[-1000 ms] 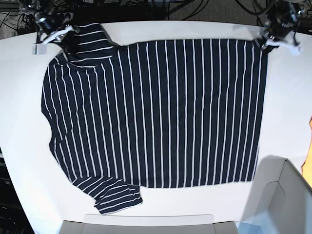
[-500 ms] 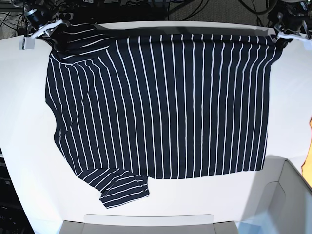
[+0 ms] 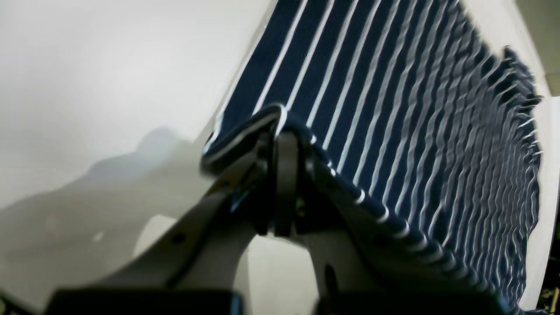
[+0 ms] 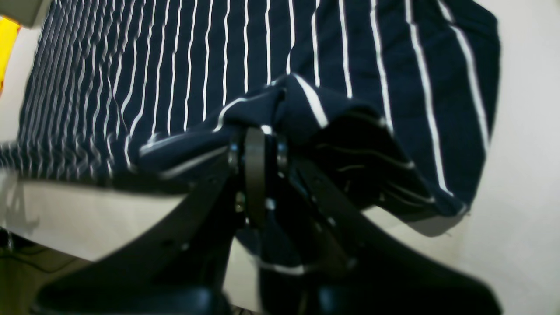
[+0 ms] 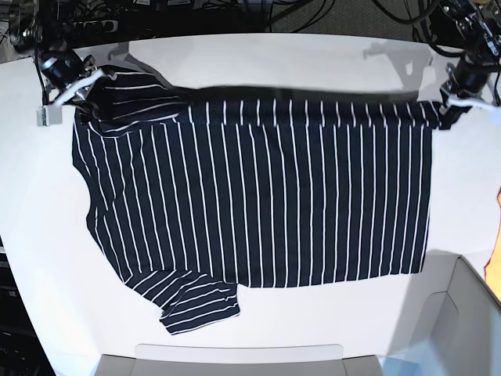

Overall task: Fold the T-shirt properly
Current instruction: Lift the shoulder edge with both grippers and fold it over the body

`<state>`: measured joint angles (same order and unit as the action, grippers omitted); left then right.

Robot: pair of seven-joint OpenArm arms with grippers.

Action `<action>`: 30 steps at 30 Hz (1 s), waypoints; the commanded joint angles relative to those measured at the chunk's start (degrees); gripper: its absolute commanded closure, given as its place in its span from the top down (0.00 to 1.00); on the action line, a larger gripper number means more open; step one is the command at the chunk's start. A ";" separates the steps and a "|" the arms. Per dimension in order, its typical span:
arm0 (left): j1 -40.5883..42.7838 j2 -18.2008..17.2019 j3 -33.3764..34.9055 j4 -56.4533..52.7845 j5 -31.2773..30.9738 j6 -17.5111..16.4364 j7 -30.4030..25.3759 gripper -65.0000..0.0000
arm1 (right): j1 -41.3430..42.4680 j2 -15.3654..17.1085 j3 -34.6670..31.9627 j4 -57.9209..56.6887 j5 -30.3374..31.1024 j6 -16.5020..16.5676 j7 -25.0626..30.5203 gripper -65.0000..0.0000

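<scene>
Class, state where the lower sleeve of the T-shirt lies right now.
In the base view the lower sleeve of the T-shirt lies flat on the white table, bottom left of the garment, near the table's front edge, far from both grippers.

The T-shirt [image 5: 258,196] covers the centre of the white worktop [image 5: 462,196]. Bare worktop strips run along its left and right edges and behind its raised far edge. A light box [image 5: 438,321] stands at the near right corner. Cables [image 5: 258,12] crowd the space beyond the far edge.
</scene>
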<state>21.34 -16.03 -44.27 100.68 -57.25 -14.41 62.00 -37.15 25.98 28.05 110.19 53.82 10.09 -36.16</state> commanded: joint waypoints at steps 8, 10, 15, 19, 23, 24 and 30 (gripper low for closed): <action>-7.15 -0.72 -0.08 -2.79 3.58 4.00 -0.33 0.00 | 13.10 -0.17 -1.37 0.27 -7.98 0.24 -8.98 0.00; -9.08 -0.98 1.33 -4.99 4.11 4.00 -0.33 0.00 | 16.35 -1.23 -1.90 0.27 -10.88 0.24 -11.88 0.00; -13.56 -1.07 4.58 -8.95 4.73 4.35 -0.41 0.00 | 23.12 -2.90 -5.68 -2.54 -16.59 0.24 -14.69 0.00; -16.64 -1.07 4.84 -10.62 8.68 4.35 -0.50 0.00 | 27.08 -2.90 -10.25 -5.71 -18.70 0.24 -14.69 0.00; -19.98 -1.07 4.93 -12.73 10.88 4.26 -0.41 0.00 | 31.12 -2.90 -12.54 -9.93 -19.76 0.24 -14.61 0.00; -20.77 -1.07 5.02 -13.52 10.88 4.26 -0.41 0.00 | 32.00 -2.90 -12.54 -10.98 -19.76 0.24 -14.61 0.00; -24.55 -1.07 6.51 -16.68 10.97 4.35 -0.77 0.00 | 37.19 -2.81 -14.03 -14.94 -19.76 0.24 -14.61 0.00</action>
<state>-2.28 -15.99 -37.58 83.07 -45.47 -9.82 62.37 -0.84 22.33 13.67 94.32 33.52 10.28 -52.12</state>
